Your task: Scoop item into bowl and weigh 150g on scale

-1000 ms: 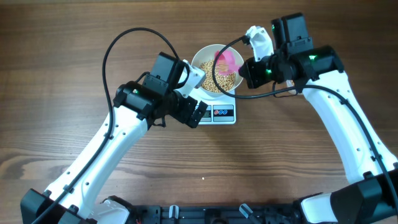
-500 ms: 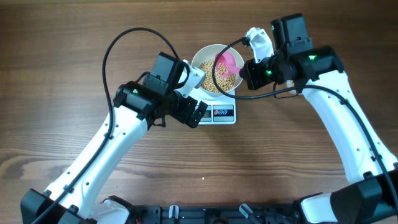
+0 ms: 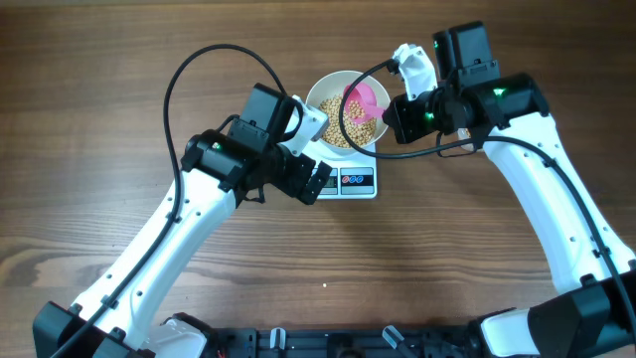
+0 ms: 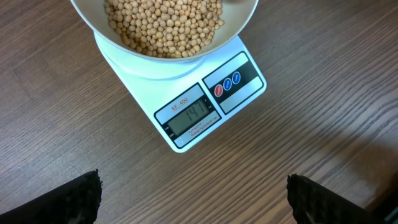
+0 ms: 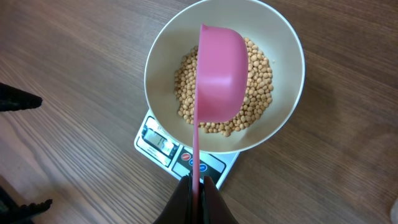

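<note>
Left wrist view: bowl cut by top edge, only near part in frame; same for beans. Platform of scale hidden under bowl; last display digit unclear. Of left claw, only dark fingertips at bottom corners, rest out of frame.
Right wrist view: pink scoop shows underside, inside hidden; covers beans beneath. Handle crosses scale front; display unreadable. Fingers of right claw cut by bottom edge.
Overhead: scale mostly under bowl and left arm.

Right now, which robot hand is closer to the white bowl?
Right. The right gripper sits beside the bowl, shut on the pink scoop held over the beans. The left gripper hangs open above the table in front of the scale, apart from the bowl.
</note>
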Available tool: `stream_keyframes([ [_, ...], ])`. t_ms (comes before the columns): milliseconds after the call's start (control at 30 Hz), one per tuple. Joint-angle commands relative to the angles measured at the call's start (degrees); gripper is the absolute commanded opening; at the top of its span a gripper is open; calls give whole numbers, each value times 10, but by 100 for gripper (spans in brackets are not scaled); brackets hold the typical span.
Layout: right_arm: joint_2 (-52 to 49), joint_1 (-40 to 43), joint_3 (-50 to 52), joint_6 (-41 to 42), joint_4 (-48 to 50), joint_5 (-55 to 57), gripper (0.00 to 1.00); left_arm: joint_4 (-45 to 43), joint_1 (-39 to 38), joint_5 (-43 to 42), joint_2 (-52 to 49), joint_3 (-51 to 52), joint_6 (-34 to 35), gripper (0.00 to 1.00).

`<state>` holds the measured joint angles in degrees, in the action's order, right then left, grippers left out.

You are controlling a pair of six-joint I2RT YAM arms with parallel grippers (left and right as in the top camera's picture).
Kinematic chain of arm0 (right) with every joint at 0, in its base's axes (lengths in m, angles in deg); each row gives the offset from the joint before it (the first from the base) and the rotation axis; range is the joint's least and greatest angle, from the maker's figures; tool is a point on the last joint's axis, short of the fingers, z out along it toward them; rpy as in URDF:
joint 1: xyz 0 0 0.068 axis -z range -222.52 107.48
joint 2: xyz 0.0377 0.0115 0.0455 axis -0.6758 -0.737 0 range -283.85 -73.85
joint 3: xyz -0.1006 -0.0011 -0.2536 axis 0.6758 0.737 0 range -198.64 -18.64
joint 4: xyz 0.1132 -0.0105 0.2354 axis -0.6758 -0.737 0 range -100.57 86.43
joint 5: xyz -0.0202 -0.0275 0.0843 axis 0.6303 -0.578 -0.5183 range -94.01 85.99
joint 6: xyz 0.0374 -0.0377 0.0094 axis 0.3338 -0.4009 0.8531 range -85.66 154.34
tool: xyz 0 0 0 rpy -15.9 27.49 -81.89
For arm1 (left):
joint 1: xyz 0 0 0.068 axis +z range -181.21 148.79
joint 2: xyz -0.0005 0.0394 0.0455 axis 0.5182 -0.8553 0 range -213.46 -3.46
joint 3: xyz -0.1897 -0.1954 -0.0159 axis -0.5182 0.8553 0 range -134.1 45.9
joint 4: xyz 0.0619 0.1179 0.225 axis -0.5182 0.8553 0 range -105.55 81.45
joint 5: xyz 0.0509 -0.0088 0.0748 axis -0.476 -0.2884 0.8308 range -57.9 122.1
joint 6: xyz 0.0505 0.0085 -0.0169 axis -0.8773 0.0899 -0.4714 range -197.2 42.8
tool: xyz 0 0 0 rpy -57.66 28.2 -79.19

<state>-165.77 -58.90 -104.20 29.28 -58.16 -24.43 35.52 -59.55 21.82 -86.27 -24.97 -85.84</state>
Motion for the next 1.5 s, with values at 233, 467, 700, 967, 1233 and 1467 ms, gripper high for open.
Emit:
stream_keyframes([
  [233,9,3,-14,-15,20,-85,4,0,3,3,12,-8,5,100],
  [467,6,3,-13,4,-8,-20,4,0,3,3,12,-8,5,100],
  [700,6,3,-13,6,-3,-19,4,0,3,3,12,-8,5,100],
  [967,6,3,-13,28,5,23,4,0,3,3,12,-8,5,100],
  [1233,6,-7,-13,35,28,42,5,0,3,3,12,-8,5,100],
  [1467,6,-18,-14,23,18,83,4,0,3,3,12,-8,5,100],
])
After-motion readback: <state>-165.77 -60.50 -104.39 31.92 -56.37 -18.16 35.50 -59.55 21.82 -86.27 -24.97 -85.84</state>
